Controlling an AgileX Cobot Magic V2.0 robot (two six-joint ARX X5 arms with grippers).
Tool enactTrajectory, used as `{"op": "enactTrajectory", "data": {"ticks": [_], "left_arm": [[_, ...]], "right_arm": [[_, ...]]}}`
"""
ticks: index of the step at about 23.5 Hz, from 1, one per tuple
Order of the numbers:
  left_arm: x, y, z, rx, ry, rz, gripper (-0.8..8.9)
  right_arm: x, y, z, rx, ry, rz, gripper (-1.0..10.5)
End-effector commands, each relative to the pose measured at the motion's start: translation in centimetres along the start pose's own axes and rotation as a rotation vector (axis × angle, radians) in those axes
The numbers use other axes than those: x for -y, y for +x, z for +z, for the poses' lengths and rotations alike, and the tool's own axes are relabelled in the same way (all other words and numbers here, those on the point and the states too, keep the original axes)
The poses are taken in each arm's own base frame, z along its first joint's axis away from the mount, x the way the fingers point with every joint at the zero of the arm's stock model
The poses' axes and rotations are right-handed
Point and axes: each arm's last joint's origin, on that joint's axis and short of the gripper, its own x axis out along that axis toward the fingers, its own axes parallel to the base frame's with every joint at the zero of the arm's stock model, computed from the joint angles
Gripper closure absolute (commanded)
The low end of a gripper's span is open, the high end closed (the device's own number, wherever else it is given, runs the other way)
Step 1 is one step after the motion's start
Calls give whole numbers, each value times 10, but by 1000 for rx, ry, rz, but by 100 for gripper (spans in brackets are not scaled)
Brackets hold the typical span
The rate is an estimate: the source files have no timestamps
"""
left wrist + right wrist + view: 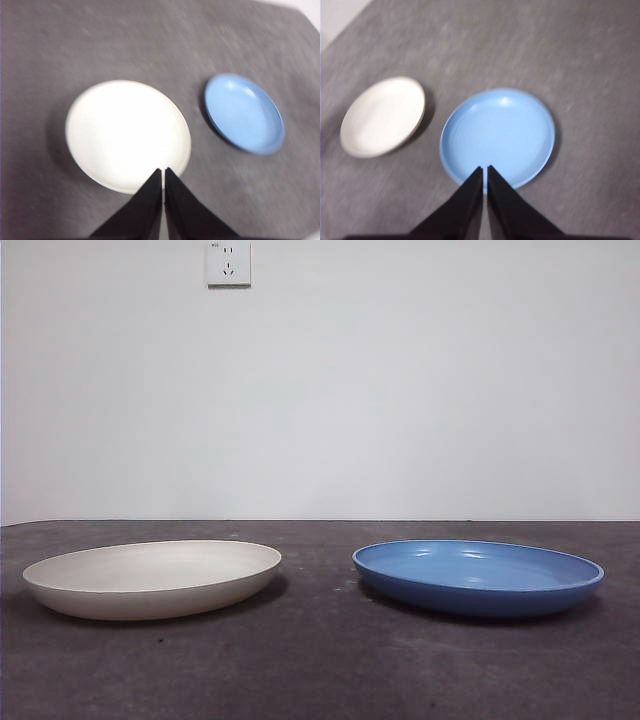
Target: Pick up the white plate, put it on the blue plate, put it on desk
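Observation:
The white plate (152, 578) lies flat on the desk (320, 670) at the left. The blue plate (478, 576) lies flat at the right, a gap apart from it. Both also show in the left wrist view, white plate (125, 132) and blue plate (244, 112), and in the right wrist view, white plate (382, 116) and blue plate (497, 135). My left gripper (163, 172) is shut and empty, high above the white plate's near rim. My right gripper (484, 170) is shut and empty, high above the blue plate's near rim. Neither arm shows in the front view.
A white wall stands behind the desk with a power socket (228, 262) high up. The desk's far edge and a cut corner show in the left wrist view (305, 15).

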Motion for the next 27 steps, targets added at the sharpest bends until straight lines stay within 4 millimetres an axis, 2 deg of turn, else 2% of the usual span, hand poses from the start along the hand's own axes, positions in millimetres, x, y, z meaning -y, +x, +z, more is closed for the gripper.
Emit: {"op": "enactTrajectory", "data": {"ticks": [1,6,11,13,14,15,17,19,27], "left_arm": [[7,-2,6,-30,84,-75,804],[11,2,4,-93,119,-117,804],[13,2,4,-85,132,-124,800],[13,2,5,-82,132,-124,742],[13,2,5,-82,129,-124,675],[13,2,5,-83,127,-124,609],[13,2,5,-83,126,-124,442],[12,2,5,-82,123,-123,338],[11,4,6,-85,94,-102,335]], "right_arm": [[-2,1,3,-47,-50,27,939],[-4,7,-3,-142,-57,55,939],[-6,7,-4,-150,-65,67,939],[-6,7,-4,-150,-60,67,929],[-6,7,-4,-150,-61,66,899],[-6,7,-4,-150,-60,66,845],[-6,7,-4,-150,-53,64,659],[-6,7,-4,-150,-53,57,530],[-6,7,-3,-148,-52,57,521]]}}
